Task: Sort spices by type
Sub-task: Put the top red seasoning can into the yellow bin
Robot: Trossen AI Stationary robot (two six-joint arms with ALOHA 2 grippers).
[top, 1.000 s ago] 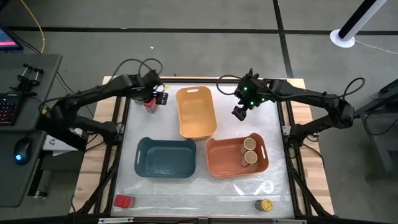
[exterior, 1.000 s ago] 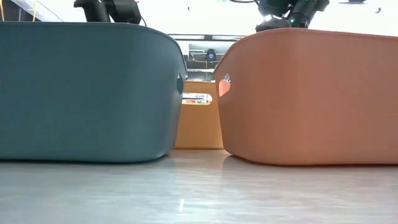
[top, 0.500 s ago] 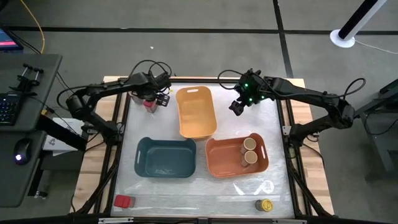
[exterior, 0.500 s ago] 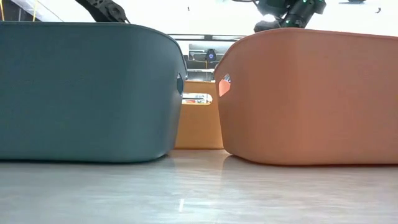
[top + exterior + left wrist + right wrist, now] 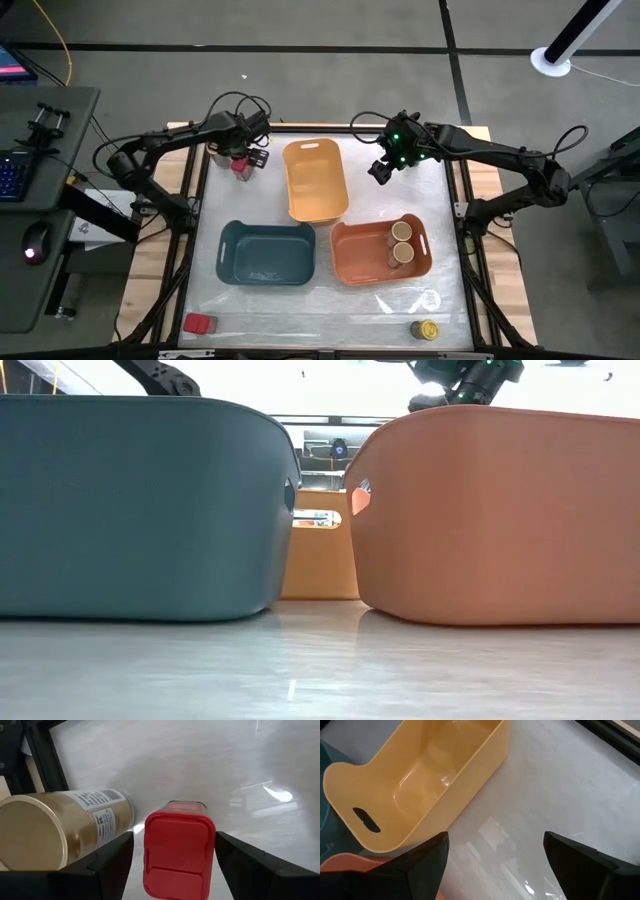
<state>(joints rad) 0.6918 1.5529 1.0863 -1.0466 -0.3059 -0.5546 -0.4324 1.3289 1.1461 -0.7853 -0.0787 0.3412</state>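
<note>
1. The landmark here is the yellow bin (image 5: 316,180), sitting at the far middle of the table (image 5: 440,220).
2. The left gripper (image 5: 170,855) is just left of the yellow bin, fingers spread wide on either side of a red tin (image 5: 179,851). You can see gaps on both sides, so it isn't squeezing it.
3. That red tin is boxy with a rounded, moulded red lid and stands upright.
4. Right next to it stands a tan-lidded jar (image 5: 55,832): gold body, white label with small print, flat tan lid facing the wrist camera.
5. The right gripper (image 5: 495,865) hangs just right of the yellow bin, fingers wide apart and holding nothing.
6. The orange bin (image 5: 381,249), on the near side of the yellow bin and to its right, holds two more tan-lidded jars (image 5: 401,243), standing upright side by side.
7. The teal bin (image 5: 267,253) sits on the near side of the yellow bin, to its left.
8. Well away from the yellow bin, at the table's near edge: a second red tin (image 5: 200,323) on the left and a yellow-lidded jar (image 5: 426,329) on the right.
</note>
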